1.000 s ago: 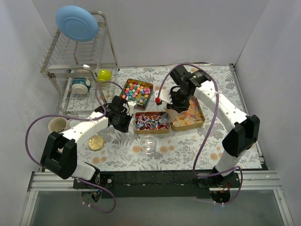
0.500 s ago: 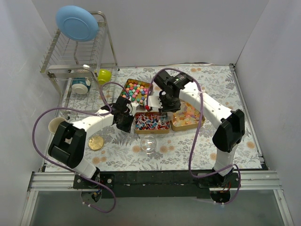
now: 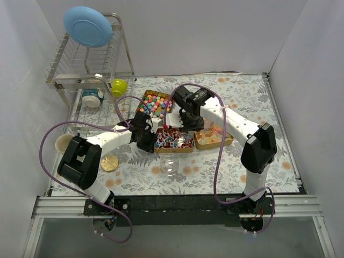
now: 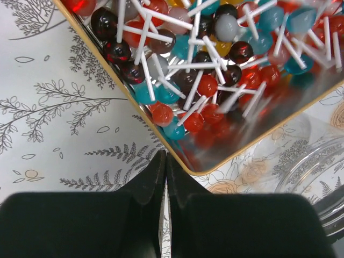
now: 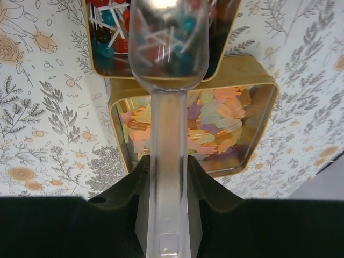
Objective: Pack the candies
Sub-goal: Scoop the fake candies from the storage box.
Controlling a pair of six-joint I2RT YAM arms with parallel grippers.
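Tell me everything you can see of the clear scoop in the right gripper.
The scoop is one piece of clear plastic: a long flat handle widening into a rounded bowl. The right gripper is shut on the handle, bowl pointing away from the wrist. The bowl hangs over the lollipop tin; the handle crosses above the tin of pastel gummies. Lollipops show through the bowl; whether any lie inside I cannot tell.

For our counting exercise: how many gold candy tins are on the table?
3: the multicoloured-sweets tin at back left, the lollipop tin in front of it, the pastel-sweets tin on the right. None seems hidden.
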